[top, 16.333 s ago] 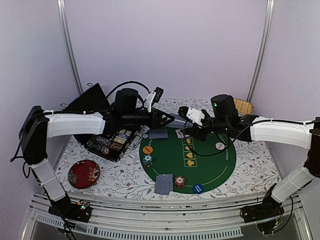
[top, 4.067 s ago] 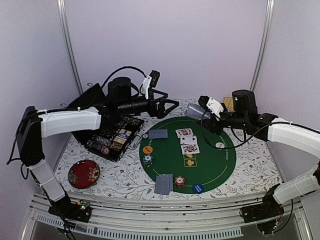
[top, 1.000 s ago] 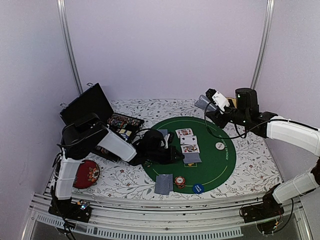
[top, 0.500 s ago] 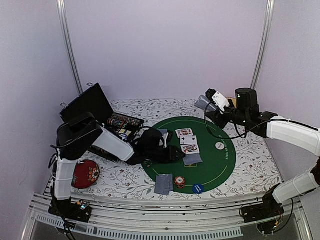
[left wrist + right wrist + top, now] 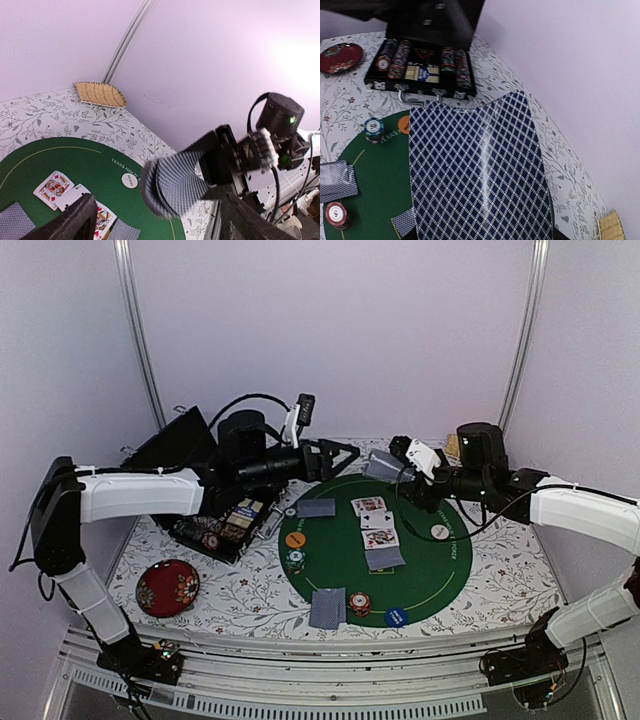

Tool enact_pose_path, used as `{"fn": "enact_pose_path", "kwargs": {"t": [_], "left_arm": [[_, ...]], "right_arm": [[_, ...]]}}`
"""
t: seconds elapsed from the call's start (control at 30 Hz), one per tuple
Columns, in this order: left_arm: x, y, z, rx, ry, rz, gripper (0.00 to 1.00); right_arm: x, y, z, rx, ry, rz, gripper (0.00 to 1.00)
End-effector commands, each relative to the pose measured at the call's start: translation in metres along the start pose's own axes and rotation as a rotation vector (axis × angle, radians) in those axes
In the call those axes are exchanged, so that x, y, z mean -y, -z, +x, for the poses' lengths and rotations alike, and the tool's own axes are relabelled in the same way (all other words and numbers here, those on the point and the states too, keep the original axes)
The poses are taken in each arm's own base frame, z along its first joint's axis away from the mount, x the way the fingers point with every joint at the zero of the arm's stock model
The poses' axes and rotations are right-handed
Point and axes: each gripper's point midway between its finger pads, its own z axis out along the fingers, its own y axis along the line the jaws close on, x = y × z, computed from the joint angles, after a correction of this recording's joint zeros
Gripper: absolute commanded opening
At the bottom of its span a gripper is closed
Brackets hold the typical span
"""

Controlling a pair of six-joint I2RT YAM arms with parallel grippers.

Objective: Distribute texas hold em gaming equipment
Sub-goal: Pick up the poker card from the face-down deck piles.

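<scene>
Poker chips (image 5: 395,52) stand in rows inside the open black case (image 5: 420,85). Left gripper (image 5: 348,458) is apart and empty. Right gripper (image 5: 405,465) clamps playing cards (image 5: 475,165).

Deep green round mat (image 5: 420,570) with a thin pale arc. Around it, white worktop (image 5: 500,570) printed in grey leafy vines. Blue-and-white diamond lattice on playing cards (image 5: 480,170). On the mat: orange disc (image 5: 295,539), white disc (image 5: 440,532), blue disc (image 5: 396,617), red-and-white striped chips (image 5: 360,602), teal-striped chips (image 5: 294,560). Left of the mat, dark red floral dish (image 5: 167,587), black case (image 5: 215,525).
</scene>
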Motion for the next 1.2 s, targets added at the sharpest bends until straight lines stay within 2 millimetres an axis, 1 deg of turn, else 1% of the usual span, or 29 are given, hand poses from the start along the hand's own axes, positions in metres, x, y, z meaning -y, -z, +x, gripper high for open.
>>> {"fn": "enact_pose_path", "kwargs": {"t": [0.0, 0.07, 0.13, 0.2, 0.27, 0.33, 0.43, 0.6, 0.77, 0.87, 1.0, 1.03, 1.07, 1.17], "left_arm": [[-0.002, -0.004, 0.014, -0.106, -0.070, 0.032, 0.91], [-0.007, -0.009, 0.024, -0.152, -0.084, 0.014, 0.98], [-0.013, -0.012, 0.031, -0.173, -0.098, -0.014, 0.98], [-0.020, -0.013, 0.034, -0.178, -0.123, -0.052, 0.98], [-0.023, -0.014, 0.033, -0.174, -0.139, -0.071, 0.96], [-0.019, -0.016, 0.034, -0.169, -0.154, -0.053, 0.93], [-0.018, -0.020, 0.039, -0.180, -0.157, -0.048, 0.88], [-0.020, -0.025, 0.045, -0.194, -0.145, -0.042, 0.86], [-0.015, -0.033, 0.041, -0.186, -0.140, -0.021, 0.84], [-0.015, -0.035, 0.040, -0.183, -0.140, -0.015, 0.76], [-0.023, -0.031, 0.044, -0.198, -0.153, -0.053, 0.52], [-0.025, -0.030, 0.045, -0.199, -0.155, -0.065, 0.47], [-0.027, -0.027, 0.045, -0.199, -0.156, -0.075, 0.44], [-0.031, -0.020, 0.042, -0.188, -0.157, -0.094, 0.41]], "right_arm": [[-0.022, -0.001, -0.023, 0.097, 0.073, -0.067, 0.47], [-0.025, -0.006, -0.025, 0.093, 0.078, -0.075, 0.47], [-0.029, -0.011, -0.025, 0.083, 0.083, -0.089, 0.46], [-0.032, -0.012, -0.028, 0.086, 0.091, -0.097, 0.46], [-0.033, -0.014, -0.030, 0.091, 0.099, -0.100, 0.46], [-0.035, -0.016, -0.030, 0.088, 0.102, -0.106, 0.46], [-0.035, -0.016, -0.029, 0.083, 0.102, -0.104, 0.46], [-0.037, -0.016, -0.028, 0.087, 0.102, -0.111, 0.46], [-0.041, -0.020, -0.026, 0.082, 0.097, -0.121, 0.46], [-0.040, -0.021, -0.026, 0.083, 0.099, -0.117, 0.46], [-0.038, -0.017, -0.028, 0.088, 0.105, -0.103, 0.46], [-0.037, -0.015, -0.029, 0.094, 0.105, -0.098, 0.46], [-0.036, -0.013, -0.030, 0.099, 0.107, -0.090, 0.46], [-0.034, -0.012, -0.029, 0.094, 0.107, -0.077, 0.47]]}}
